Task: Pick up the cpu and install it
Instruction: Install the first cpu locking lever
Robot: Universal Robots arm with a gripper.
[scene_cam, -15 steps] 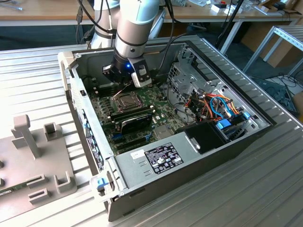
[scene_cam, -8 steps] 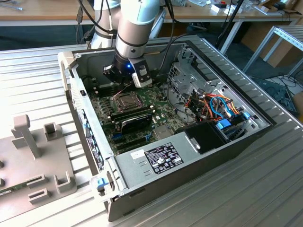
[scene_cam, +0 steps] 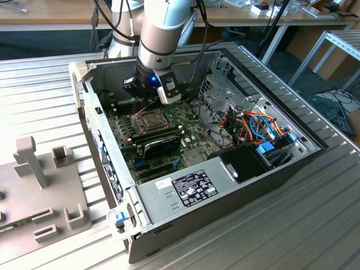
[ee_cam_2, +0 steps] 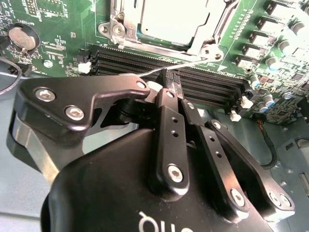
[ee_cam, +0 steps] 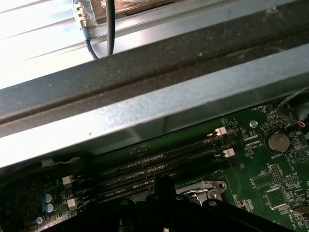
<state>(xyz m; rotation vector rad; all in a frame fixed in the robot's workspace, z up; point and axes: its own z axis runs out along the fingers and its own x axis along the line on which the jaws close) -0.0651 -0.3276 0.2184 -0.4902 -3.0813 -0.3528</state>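
Second wrist view: the cpu [ee_cam_2: 176,19] is seen seated inside the socket frame [ee_cam_2: 118,30] on the motherboard [ee_cam_2: 58,24]. The claw [ee_cam_2: 170,83], fully closed on nothing, is held just beside the frame's wire lever [ee_cam_2: 193,63], over the memory slots [ee_cam_2: 212,84], a placement judged suited to bearing on that lever.

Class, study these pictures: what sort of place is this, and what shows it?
Most likely a robotics lab or workshop. A robot arm reaches into an open computer case on a ribbed metal table, and a wooden bench trailing cables stands behind.
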